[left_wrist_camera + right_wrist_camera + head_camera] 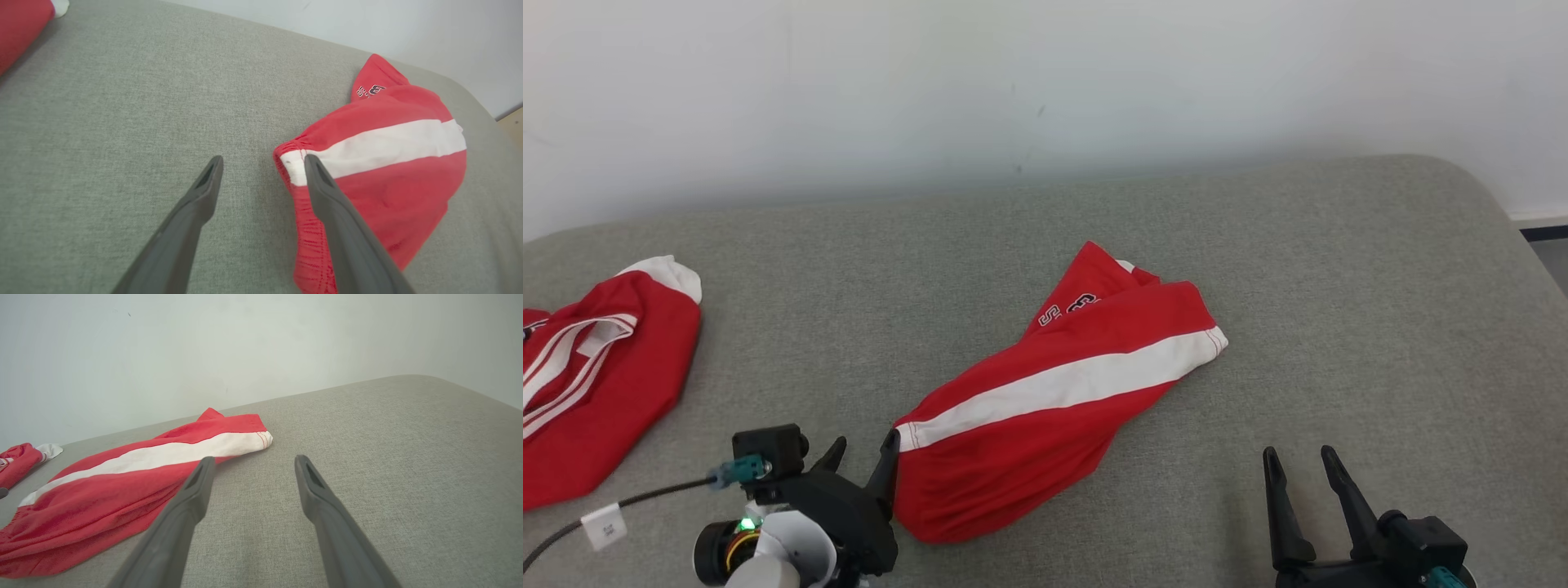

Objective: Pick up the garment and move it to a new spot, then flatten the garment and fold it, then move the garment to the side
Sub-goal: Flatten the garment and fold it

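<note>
A: What is seen, biggest first?

B: A grey table top is spread across the lower two thirds of the frame. The garment (1054, 384) is laid in the middle of it, all bunched up.

A: Is it flattened or folded?

B: Not yet, it seems. Whether it is already moved cannot be told. Another red cloth (596, 367) is seen at the left edge.

A: And the pincers?

B: The left gripper (864, 441), lower left, is spread apart, with one finger (322, 192) placed at the waistband end. The right gripper (1299, 452), lower right, is spread apart too, off the garment. Nothing is held.
</note>
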Tool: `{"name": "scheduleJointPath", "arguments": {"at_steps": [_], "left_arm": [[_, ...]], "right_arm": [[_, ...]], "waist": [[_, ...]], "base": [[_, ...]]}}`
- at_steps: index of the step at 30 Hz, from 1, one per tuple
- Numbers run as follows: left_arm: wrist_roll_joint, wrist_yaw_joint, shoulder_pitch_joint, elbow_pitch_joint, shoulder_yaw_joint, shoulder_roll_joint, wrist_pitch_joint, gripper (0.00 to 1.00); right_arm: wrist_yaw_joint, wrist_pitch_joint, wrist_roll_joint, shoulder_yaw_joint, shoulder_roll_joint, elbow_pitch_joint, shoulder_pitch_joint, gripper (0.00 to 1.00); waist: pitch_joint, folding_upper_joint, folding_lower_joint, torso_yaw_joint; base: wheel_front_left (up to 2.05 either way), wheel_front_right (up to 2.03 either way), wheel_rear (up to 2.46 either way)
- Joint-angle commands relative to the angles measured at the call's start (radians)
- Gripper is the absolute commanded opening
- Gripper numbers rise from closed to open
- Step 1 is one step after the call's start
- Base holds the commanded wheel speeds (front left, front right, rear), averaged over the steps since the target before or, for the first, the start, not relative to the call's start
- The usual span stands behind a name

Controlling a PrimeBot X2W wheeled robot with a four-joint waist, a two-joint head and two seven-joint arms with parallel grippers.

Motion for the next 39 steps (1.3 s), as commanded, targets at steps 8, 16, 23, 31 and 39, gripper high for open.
{"name": "scheduleJointPath", "arguments": {"at_steps": [8,16,23,31,39], "left_arm": [[-0.057,0.001,-0.094,0.088,-0.003,-0.005,0.122,1.00],[-0.093,-0.002,-0.100,0.094,-0.019,-0.008,0.176,0.41],[-0.127,-0.003,-0.092,0.041,-0.061,-0.010,0.193,0.00],[-0.106,0.001,-0.061,-0.019,-0.084,0.008,0.157,0.00],[-0.085,0.018,-0.012,-0.105,-0.104,0.008,0.098,0.00]], "right_arm": [[-0.002,0.000,0.009,-0.004,0.001,0.000,-0.008,1.00],[-0.002,0.000,0.011,-0.008,0.001,-0.003,-0.006,1.00],[-0.002,0.000,0.012,-0.004,0.001,-0.006,-0.013,1.00],[-0.002,0.068,-0.059,0.022,0.000,0.011,-0.105,1.00],[-0.002,0.412,-0.064,0.023,-0.112,0.074,-0.347,1.00]], "waist": [[0.028,-0.0001,-0.0001,-0.049],[0.031,-0.0001,-0.0001,-0.047],[0.036,-0.0001,-0.0001,-0.034],[0.065,-0.0001,-0.0001,-0.008],[0.134,-0.0001,-0.0001,0.057]], "base": [[0.00,0.00,0.00],[0.00,0.00,0.00],[0.00,0.00,0.00],[0.00,0.00,0.00],[0.00,0.00,0.00]]}}
